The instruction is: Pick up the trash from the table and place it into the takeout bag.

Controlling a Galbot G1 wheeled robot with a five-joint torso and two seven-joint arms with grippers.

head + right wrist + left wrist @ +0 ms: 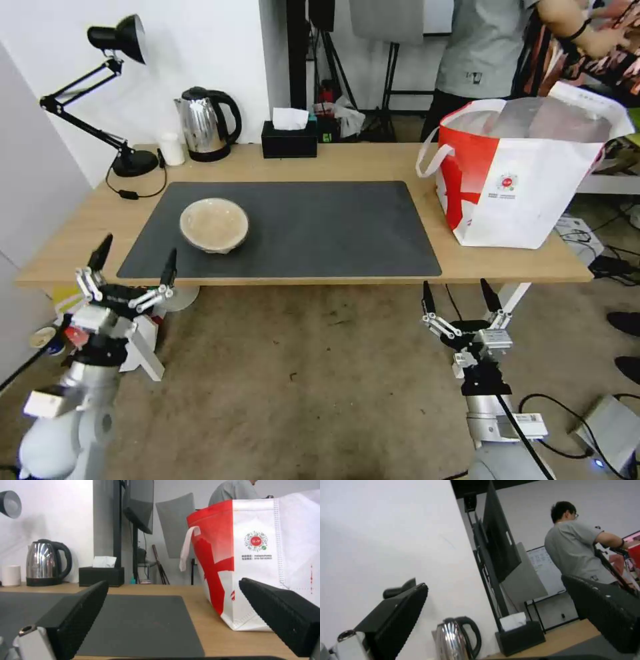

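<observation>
We see a shallow beige bowl (214, 225) on the dark grey mat at 10 o'clock | boxy white-and-red takeout bag (527, 173) at 2 o'clock on the light-wood table (373, 163); left gripper (133, 263) and right gripper (460, 297) low before the near edge, fingers spread, empty

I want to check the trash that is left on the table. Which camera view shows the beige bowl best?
The head view shows it best: the shallow beige bowl sits whole on the dark mat, seen from above. The two wrist views look along the table at the kettle and tissue box, past the bowl.
</observation>
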